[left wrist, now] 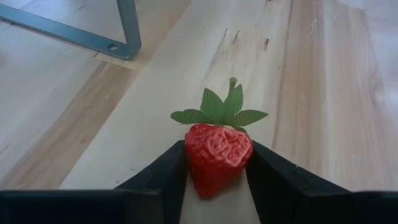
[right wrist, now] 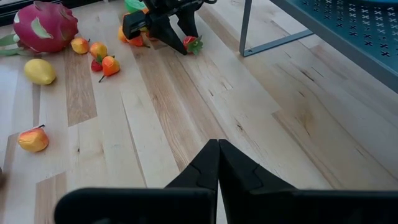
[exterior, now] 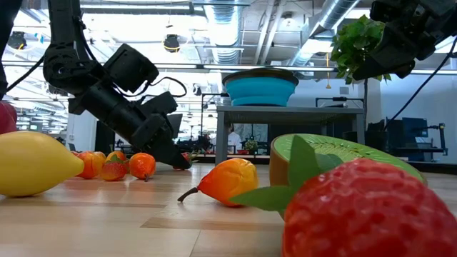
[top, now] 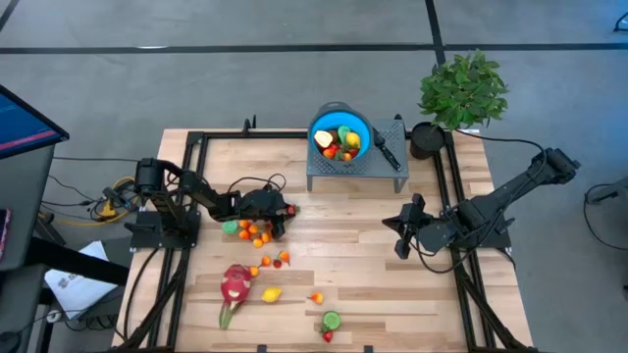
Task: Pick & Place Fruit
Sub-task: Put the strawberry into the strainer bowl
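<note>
On the left side of the table (top: pixel 353 294), the left gripper (left wrist: pixel 217 177) pinches a red strawberry (left wrist: pixel 217 155), while the right gripper (right wrist: pixel 217 163) waits shut.

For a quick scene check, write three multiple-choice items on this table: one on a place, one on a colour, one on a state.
1. Where does the blue bowl stand?
A. on the grey stand
B. on the floor
C. beside the dragon fruit

2. What colour is the fruit between the left gripper's jaws?
A. yellow
B. red
C. orange

3. How is the right gripper?
A. shut on a lemon
B. wide open
C. shut, empty

Answers: 1 A, the high view shows the bowl atop the stand. 2 B, the left wrist view shows a red strawberry there. 3 C, the right wrist view shows its jaws together with nothing between.
</note>
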Controlling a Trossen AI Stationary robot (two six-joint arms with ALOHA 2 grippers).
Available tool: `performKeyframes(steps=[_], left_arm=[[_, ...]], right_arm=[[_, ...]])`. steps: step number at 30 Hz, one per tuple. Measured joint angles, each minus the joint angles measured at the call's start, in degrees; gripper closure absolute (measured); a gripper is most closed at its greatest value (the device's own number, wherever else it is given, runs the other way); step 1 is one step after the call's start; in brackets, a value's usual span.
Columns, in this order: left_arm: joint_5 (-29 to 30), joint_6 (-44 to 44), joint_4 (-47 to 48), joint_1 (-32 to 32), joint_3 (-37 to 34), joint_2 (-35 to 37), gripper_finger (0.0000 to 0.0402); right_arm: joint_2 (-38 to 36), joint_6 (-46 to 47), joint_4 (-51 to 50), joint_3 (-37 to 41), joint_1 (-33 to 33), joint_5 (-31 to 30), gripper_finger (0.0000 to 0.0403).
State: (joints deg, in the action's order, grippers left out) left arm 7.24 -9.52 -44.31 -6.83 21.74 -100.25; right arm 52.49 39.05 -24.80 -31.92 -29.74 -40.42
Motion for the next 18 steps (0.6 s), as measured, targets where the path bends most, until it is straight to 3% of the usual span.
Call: performKeyframes(steps=[9,18], left_arm=[[-4.47,-0.02,-6.48,0.11,-0.02,0.00,0.0260],[-9.74,-3.89,-20.41,0.98,0.00,0.02,0.0260]], right_arm=[[0.00,0.01,0.00,0.00,-0.02,0.02,0.0403],[-0.01,-0.01,0.00,0.00,0.00,0.02,0.0403]])
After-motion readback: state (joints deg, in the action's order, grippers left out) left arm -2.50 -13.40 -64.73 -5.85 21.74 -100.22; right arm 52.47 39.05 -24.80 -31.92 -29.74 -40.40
